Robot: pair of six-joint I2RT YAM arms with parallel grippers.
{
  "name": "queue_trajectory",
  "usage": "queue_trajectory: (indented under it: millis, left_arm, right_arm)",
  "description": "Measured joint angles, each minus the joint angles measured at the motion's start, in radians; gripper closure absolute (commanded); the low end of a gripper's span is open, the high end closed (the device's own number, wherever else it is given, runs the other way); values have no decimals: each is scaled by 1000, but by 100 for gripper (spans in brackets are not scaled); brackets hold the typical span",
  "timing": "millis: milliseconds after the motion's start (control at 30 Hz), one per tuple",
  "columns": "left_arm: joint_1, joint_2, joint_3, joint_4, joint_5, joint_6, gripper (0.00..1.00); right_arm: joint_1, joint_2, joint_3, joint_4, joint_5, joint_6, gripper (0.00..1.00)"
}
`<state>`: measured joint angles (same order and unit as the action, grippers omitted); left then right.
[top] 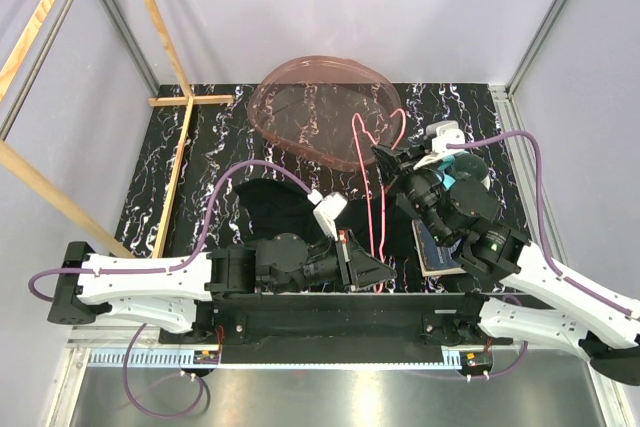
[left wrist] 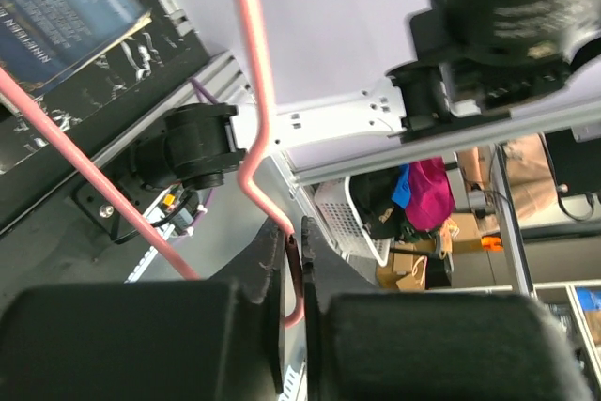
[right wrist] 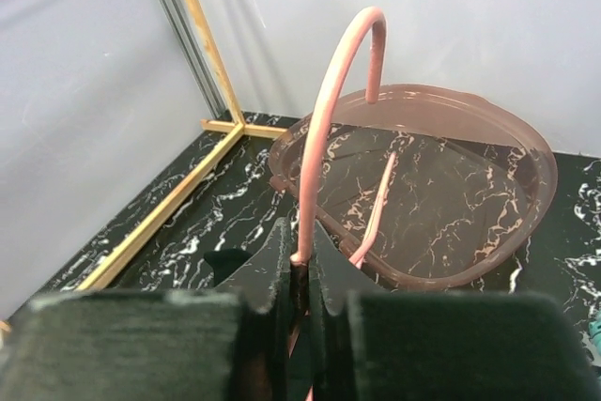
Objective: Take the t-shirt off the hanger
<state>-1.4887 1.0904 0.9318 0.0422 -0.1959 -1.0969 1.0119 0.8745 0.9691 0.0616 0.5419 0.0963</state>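
The pink wire hanger [top: 378, 209] is bare and held up off the table between both grippers. My left gripper [top: 378, 270] is shut on a bent corner of its wire, seen in the left wrist view [left wrist: 293, 265] with the hanger wire [left wrist: 252, 72] running up and away. My right gripper [top: 384, 158] is shut on the neck below the hook, seen in the right wrist view [right wrist: 300, 262] with the hook [right wrist: 340, 63] arching above it. The black t-shirt [top: 264, 203] lies crumpled on the table left of the hanger, apart from it; an edge shows in the right wrist view [right wrist: 222, 266].
A pink translucent basin [top: 290, 132] sits at the back of the black marbled table [top: 150, 197], also in the right wrist view [right wrist: 526, 152]. Wooden frame bars [top: 178, 162] stand at the left. A dark blue book [top: 436, 249] lies under the right arm.
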Motion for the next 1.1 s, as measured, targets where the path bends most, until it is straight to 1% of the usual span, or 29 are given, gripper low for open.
queue_trajectory:
  millis: [33,67,133,167,233,267,300,333,400,600,700,933,1100]
  left_arm:
    - [0,0,0,-6,-4,-7,100]
    - [1,0,0,-12,-11,-12,100]
    - [1,0,0,-26,-19,-12,100]
    - [1,0,0,-31,-22,-11,100]
    - [0,-1,0,-33,-24,-11,100]
    - [-1,-3,0,-34,-27,-11,100]
    - [-1,-4,0,-34,-32,-10,100]
    - [-1,-7,0,-32,-37,-2,100]
    - [-2,-20,0,-37,-54,-3,100]
    - [-5,-68,0,-63,-116,-3,100]
    - [-6,-87,0,-96,-167,-4,100]
    - [10,-171,0,-192,-324,-6,100]
    - [17,-210,13,-270,-450,-4,100]
  right_arm:
    - [0,-4,0,3,0,0,79]
    - [0,-8,0,3,0,2,71]
    - [0,-18,0,2,-1,10,61]
    - [0,-23,0,-1,-1,16,49]
    - [0,-28,2,-13,0,29,38]
    - [0,-30,6,-34,2,37,29]
    - [0,-29,13,-63,7,48,18]
    - [0,-28,18,-89,11,60,10]
    - [0,-26,35,-156,19,81,0]
    - [0,-68,52,-308,5,150,0]
    - [0,-139,53,-380,-53,174,0]
    - [0,-333,53,-507,-269,214,0]
    - [0,-443,49,-587,-270,263,0]
